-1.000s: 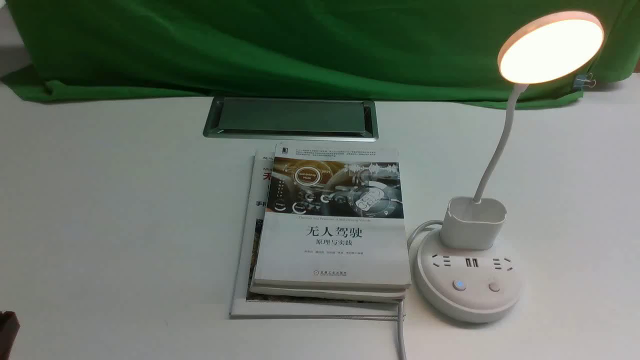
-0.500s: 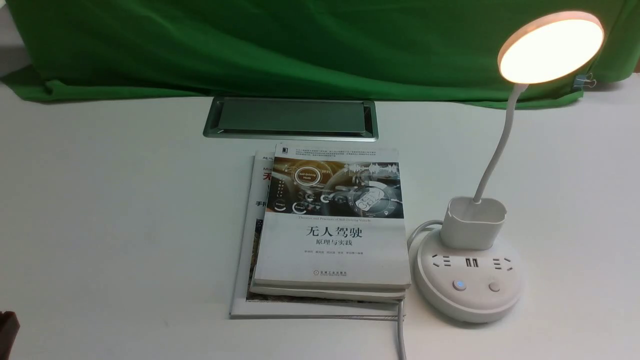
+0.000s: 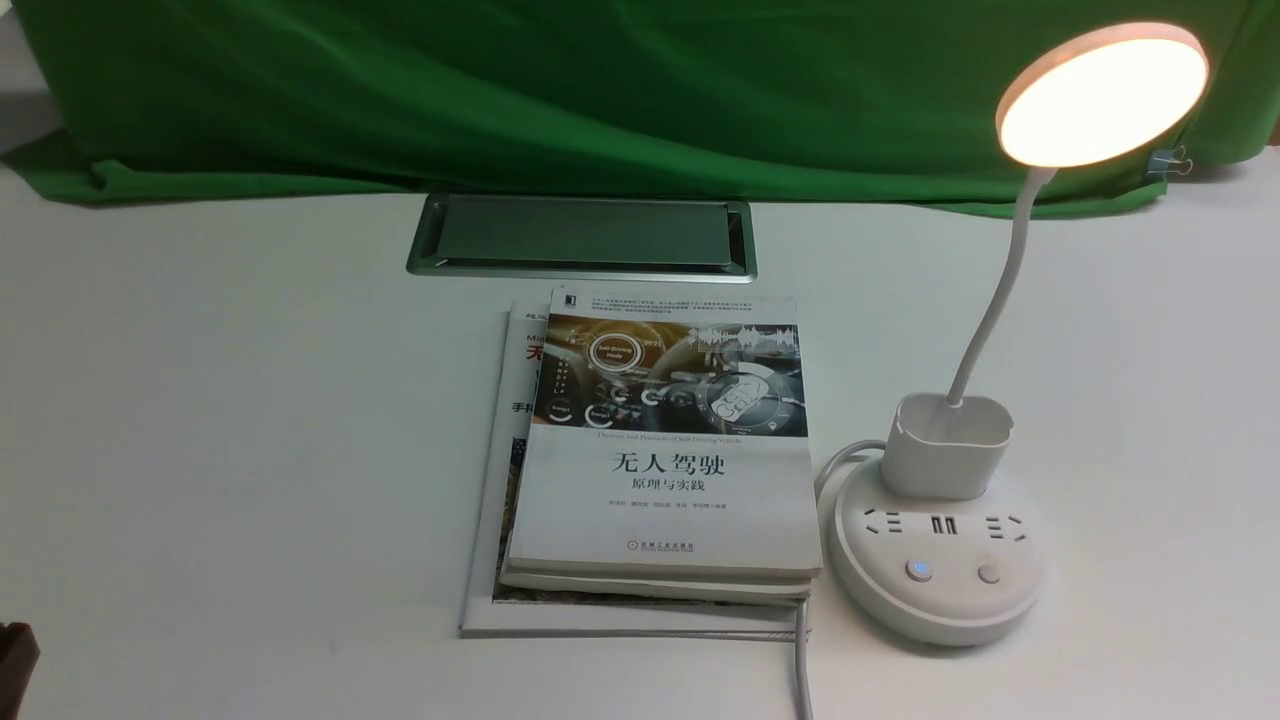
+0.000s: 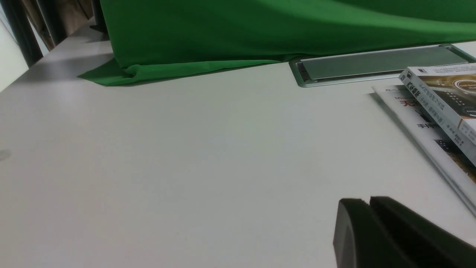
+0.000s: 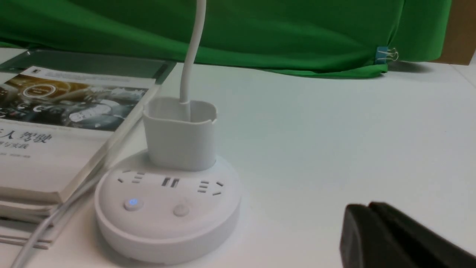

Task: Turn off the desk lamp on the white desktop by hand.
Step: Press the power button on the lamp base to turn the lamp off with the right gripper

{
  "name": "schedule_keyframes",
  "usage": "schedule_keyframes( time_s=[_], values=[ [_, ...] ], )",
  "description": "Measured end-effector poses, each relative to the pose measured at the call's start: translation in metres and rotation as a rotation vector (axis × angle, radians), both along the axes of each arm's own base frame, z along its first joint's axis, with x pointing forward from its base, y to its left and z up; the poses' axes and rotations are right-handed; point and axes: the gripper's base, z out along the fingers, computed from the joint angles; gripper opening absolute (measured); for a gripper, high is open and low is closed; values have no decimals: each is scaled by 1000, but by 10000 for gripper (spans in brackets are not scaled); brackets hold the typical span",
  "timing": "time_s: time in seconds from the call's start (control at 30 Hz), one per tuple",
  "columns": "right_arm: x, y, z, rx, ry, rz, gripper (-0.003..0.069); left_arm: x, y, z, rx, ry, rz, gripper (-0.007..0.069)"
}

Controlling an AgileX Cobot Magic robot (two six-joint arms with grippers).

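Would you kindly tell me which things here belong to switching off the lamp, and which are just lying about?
For the job: desk lamp, lit; its two base buttons; right gripper; white desktop.
Lying about: stacked books; grey hatch; green cloth; binder clip; left gripper.

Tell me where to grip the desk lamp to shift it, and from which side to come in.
Grip the desk lamp by its cup-shaped holder, probably from the robot's right: its upright walls suit a claw, the neck is thin and curved, the base too wide, and the books crowd its left.
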Motion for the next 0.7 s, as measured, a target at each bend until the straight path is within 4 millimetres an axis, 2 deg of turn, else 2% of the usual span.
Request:
schedule_keyframes(
  time_s=[0.03,0.1,0.23,0.33,0.47,0.57,0.6,0.63,0.7],
  values=[
    [0,0,0,0,0,0,56,0,0,0,0,0,0,20],
    [0,0,4,107,-28,-14,56,0,0,0,0,0,0,20],
    [1,-1,16,438,-128,-35,56,0,0,0,0,0,0,20],
    [1,-2,24,583,-202,-26,56,0,0,0,0,0,0,20],
    [0,-2,30,610,-259,-14,56,0,0,0,1,0,0,20],
    [0,-2,28,640,-232,-19,56,0,0,0,1,0,0,20],
    [2,-1,29,617,-147,-36,57,0,0,0,1,0,0,20],
    [2,-1,31,617,-149,-35,57,0,0,0,1,0,0,20],
    [5,1,51,511,-23,-51,55,0,0,0,1,0,0,20]
  ],
)
